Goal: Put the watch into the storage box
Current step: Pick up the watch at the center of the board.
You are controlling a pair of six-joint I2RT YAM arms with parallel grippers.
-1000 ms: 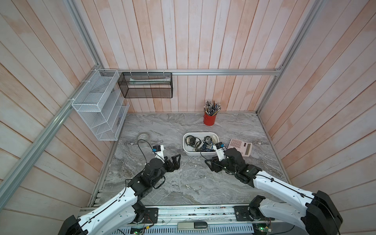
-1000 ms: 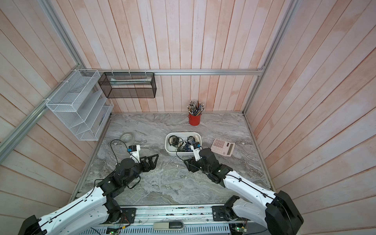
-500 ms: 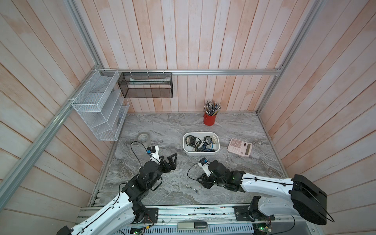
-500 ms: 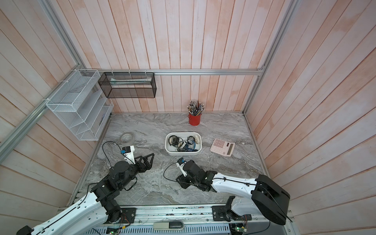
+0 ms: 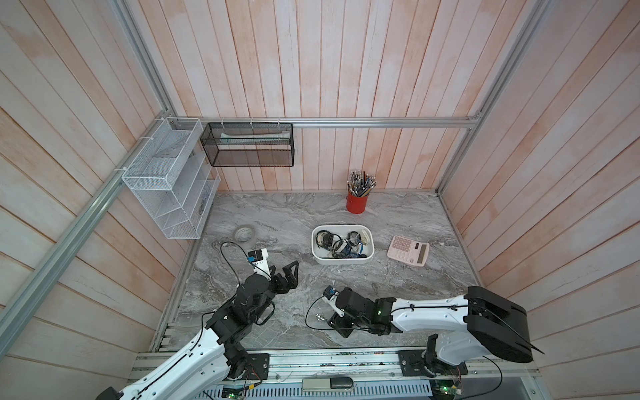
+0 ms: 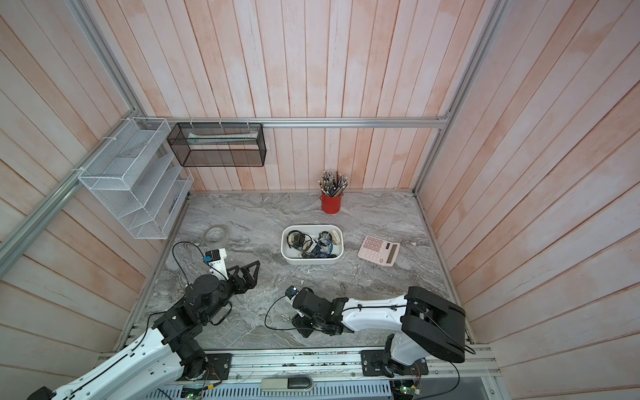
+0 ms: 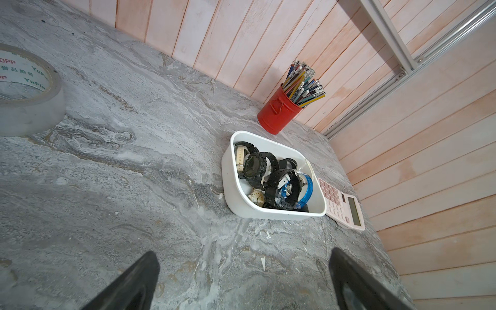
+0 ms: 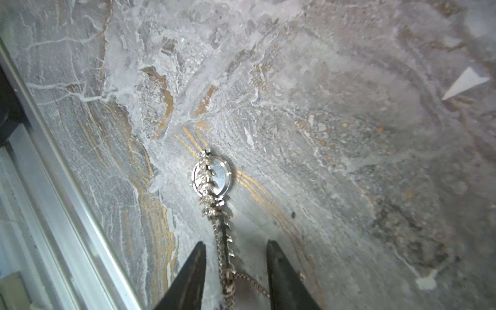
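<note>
While the silver chain-strapped watch [image 8: 213, 175] lay on the veined marble tabletop [image 8: 349, 134], well apart from the white plastic storage box [image 5: 341, 260], the right end effector [image 8: 236, 245] straddled its strap, narrowly parted. Left end effector [image 7: 243, 259] gaped wide, empty.

Open tabletop [image 5: 381, 277] between watch [image 8: 212, 179] and storage box [image 5: 341, 260]; calculator [image 5: 408, 250] near its side, red pencil cup [image 5: 356, 204] behind

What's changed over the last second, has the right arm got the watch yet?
The right tool pulled back from the storage box toward its own base and dropped over the watch; jaws narrowed astride its band, not yet gripping. The left tool stayed open, roughly in place; the box is unmoved.
</note>
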